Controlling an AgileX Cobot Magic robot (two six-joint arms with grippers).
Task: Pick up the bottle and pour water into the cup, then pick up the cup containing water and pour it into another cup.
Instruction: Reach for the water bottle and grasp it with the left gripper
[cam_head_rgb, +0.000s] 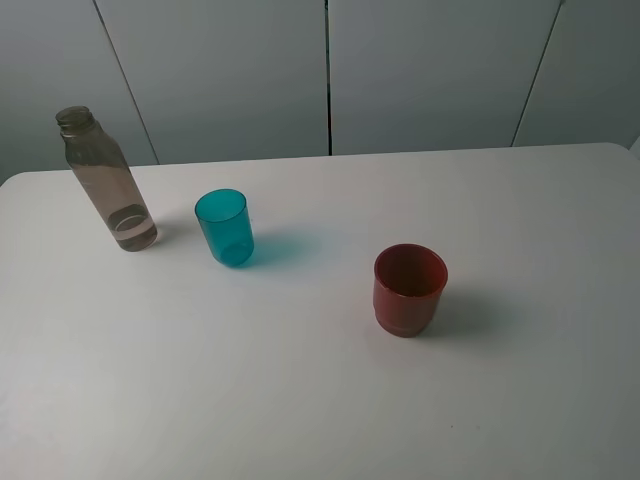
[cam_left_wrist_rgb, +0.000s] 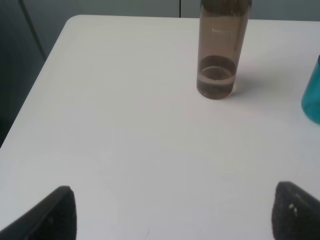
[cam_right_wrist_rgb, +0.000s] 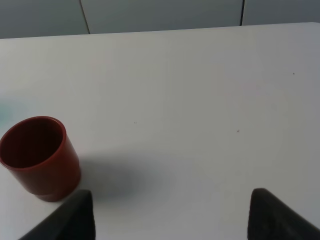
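The smoky grey-brown bottle stands upright and uncapped at the table's far left, with a little water at its bottom; the left wrist view shows its lower part. To its right stands the teal cup, whose edge shows in the left wrist view. The red-brown cup sits right of centre, seen too in the right wrist view. My left gripper is open, well short of the bottle. My right gripper is open beside the red-brown cup. Neither arm shows in the exterior high view.
The white table has a rounded far-left corner close to the bottle. Grey wall panels run behind the table's far edge.
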